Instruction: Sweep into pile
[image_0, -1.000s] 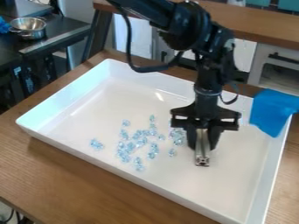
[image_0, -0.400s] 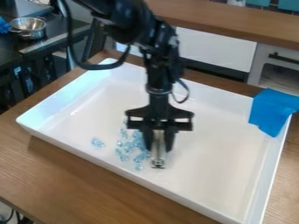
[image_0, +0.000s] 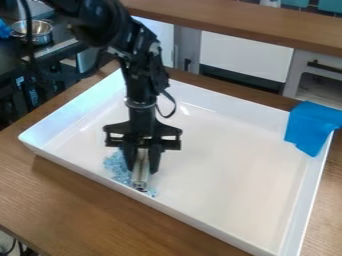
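Observation:
Over the left part of the white tray (image_0: 227, 170), the black gripper (image_0: 141, 166) points down, shut on a silver bar (image_0: 140, 176) that stands upright between its fingers. The bar's lower end is down at the tray's floor, close to the front left wall. Small light-blue clear pieces (image_0: 117, 165) lie bunched along the left side of the bar, and a few are at its lower right end. Some of the pieces are hidden behind the gripper and bar.
A blue cloth (image_0: 311, 128) hangs over the tray's right rim. The tray's raised walls surround the work area on a wooden table (image_0: 87, 205). A metal bowl (image_0: 33, 31) stands on a dark surface at the upper left, beyond the arm.
From the middle of the tray, the gripper has moved left with the silver bar. The scattered blue pieces have been pushed left into a tighter band near the front left wall.

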